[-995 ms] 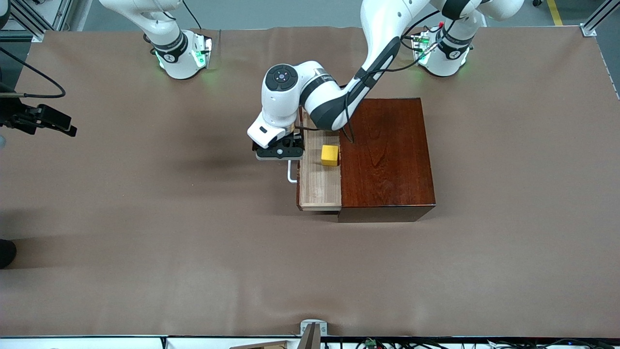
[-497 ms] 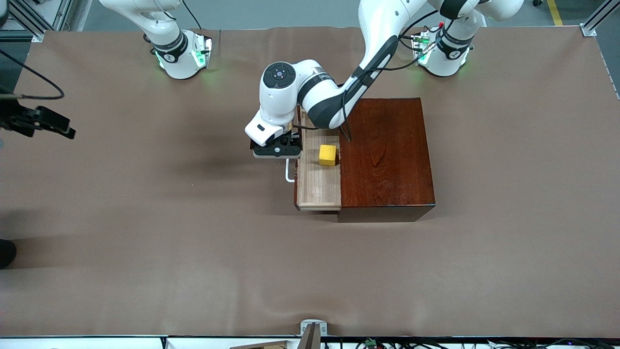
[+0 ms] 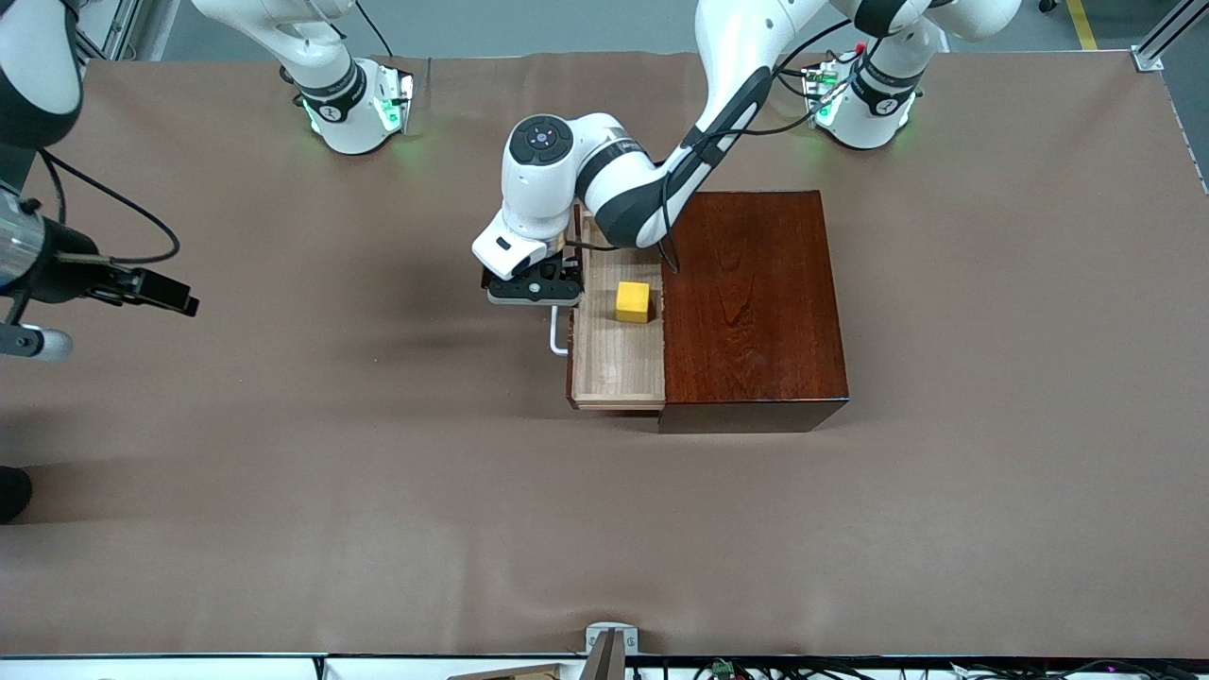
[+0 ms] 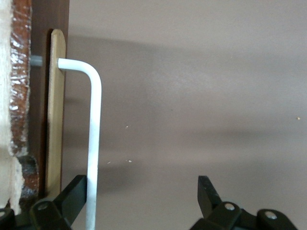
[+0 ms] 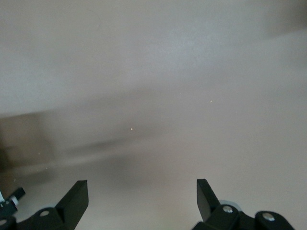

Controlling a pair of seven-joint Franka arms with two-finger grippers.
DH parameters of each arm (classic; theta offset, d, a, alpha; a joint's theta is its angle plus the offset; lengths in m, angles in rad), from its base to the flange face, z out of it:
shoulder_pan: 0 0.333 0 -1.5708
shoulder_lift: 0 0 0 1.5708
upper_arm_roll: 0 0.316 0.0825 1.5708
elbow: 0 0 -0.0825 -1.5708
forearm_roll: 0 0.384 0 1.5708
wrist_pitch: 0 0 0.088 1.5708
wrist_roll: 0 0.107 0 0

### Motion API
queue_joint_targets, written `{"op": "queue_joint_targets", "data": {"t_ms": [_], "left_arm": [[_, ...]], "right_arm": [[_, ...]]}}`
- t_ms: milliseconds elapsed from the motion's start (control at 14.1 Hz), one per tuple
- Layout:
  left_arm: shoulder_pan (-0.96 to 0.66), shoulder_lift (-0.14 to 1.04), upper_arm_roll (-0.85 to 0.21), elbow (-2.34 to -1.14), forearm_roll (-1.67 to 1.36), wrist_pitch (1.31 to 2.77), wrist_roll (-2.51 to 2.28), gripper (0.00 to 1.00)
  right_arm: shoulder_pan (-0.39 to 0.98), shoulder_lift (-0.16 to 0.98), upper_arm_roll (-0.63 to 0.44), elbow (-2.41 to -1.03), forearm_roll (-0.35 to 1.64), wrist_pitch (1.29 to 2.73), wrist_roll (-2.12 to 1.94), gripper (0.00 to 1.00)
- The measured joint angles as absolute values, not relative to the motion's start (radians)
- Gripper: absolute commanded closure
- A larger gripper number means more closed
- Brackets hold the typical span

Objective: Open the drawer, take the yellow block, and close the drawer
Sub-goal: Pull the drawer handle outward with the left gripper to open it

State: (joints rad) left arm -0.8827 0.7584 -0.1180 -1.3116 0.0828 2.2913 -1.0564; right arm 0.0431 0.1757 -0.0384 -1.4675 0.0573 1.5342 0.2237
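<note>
Here, both end effectors [image 4: 139, 201] [image 5: 141, 199] gape wide over the brown table [image 3: 283, 472].

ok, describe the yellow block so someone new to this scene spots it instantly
Find the dark reddish-brown wooden box mid-table. The pale-wood drawer stands pulled out of it toward the right arm's end, its white handle hooked by the open left gripper. The yellow block sits in that tray beside the box's edge: a small cube, the only bright-yellow thing there.
</note>
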Motion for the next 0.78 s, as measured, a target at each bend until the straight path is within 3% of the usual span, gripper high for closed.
{"op": "queue_joint_targets", "data": {"t_ms": [782], "left_arm": [[-0.892,0.759,-0.114,-1.303,0.080,2.325,-1.137,0.00]], "right_arm": [[0.130,0.240,-0.036,-1.454,0.058,1.610,0.658,0.00]]}}
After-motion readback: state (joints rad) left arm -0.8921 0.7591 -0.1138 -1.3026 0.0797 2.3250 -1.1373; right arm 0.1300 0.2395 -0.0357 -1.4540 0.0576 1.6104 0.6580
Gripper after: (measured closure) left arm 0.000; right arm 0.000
